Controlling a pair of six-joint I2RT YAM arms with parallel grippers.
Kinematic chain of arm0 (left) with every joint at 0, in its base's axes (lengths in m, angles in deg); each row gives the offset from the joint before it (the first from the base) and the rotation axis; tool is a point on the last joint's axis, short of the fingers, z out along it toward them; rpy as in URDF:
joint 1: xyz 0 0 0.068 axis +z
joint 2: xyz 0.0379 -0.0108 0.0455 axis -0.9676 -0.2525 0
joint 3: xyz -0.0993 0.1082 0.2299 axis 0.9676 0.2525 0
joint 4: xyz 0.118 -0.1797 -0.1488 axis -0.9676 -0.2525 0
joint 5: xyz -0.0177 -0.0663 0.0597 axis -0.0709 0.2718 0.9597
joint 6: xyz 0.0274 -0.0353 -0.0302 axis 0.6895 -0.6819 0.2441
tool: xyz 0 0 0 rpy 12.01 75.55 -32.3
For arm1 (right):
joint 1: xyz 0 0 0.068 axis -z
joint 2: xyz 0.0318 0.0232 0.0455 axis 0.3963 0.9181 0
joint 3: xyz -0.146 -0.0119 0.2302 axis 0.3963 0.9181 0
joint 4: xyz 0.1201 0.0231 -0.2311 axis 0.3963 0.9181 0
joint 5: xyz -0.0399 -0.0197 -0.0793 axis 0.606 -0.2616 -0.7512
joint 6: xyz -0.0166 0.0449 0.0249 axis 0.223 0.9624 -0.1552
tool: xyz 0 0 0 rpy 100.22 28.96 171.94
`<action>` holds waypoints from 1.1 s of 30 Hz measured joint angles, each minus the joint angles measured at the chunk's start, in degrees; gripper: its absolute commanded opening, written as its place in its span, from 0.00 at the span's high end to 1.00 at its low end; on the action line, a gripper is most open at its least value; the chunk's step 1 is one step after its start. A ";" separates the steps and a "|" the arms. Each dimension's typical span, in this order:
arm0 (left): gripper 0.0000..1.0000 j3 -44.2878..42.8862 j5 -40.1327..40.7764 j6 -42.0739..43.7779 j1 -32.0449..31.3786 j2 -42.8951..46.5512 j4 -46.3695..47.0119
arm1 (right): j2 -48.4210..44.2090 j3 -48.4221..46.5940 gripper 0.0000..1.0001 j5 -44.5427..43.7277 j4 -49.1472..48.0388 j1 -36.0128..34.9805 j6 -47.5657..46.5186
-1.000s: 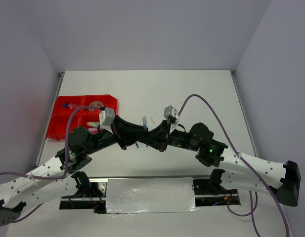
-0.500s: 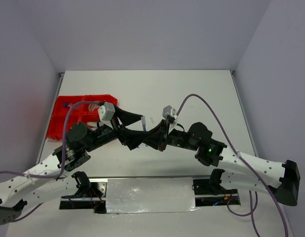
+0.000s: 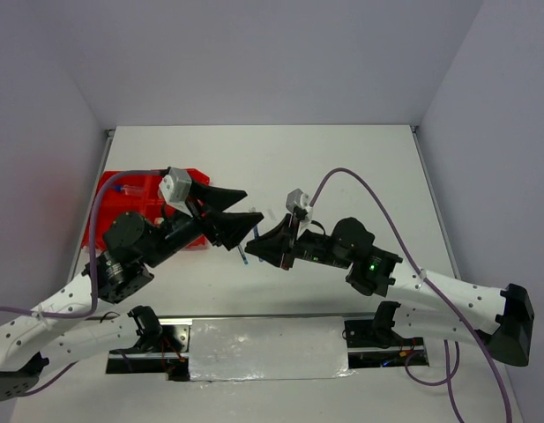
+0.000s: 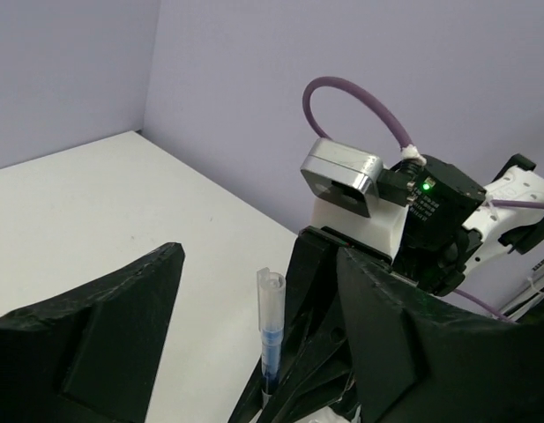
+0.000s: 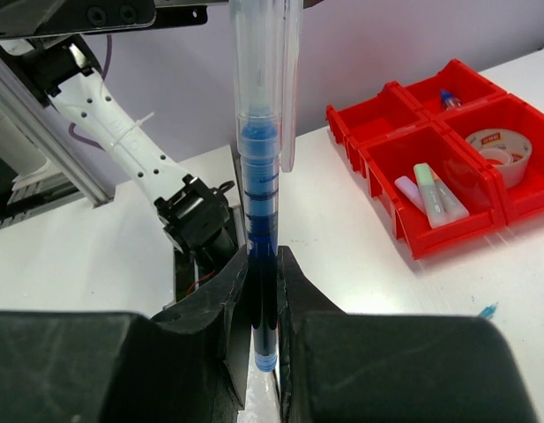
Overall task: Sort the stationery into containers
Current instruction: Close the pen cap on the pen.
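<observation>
Your right gripper (image 5: pixel 263 295) sits at the bottom centre, its two black fingers pinched on the lower end of a pen (image 5: pixel 261 167). The pen stands upright and reaches the top edge: clear barrel, blue core, clear clipped cap. At the upper right, the red tray (image 5: pixel 448 240) rests on the white table (image 5: pixel 360 282). A tape roll (image 5: pixel 503 152) lies in its rightmost compartment. A green marker (image 5: pixel 437 196) and a pale marker (image 5: pixel 411 192) lie side by side in the next compartment. The left arm (image 5: pixel 113 123) crosses the upper left.
</observation>
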 measured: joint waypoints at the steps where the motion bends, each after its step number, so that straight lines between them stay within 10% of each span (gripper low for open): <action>1: 0.20 -0.02 0.28 0.02 0.00 -0.15 -0.11 | 0.07 -0.07 1.00 0.00 0.22 0.00 -0.07; 8: 0.40 -0.02 0.55 -0.31 0.00 -1.40 -0.72 | 0.68 -1.14 1.00 -1.49 1.92 0.00 -0.31; 18: 0.98 -0.02 -0.66 -0.31 0.07 -2.97 -0.81 | 1.51 -2.67 1.00 -4.13 3.78 0.00 -0.31; 33: 1.00 3.98 -0.07 -1.64 0.44 -2.93 6.54 | 1.55 -8.70 1.00 -7.30 13.33 -0.02 -1.20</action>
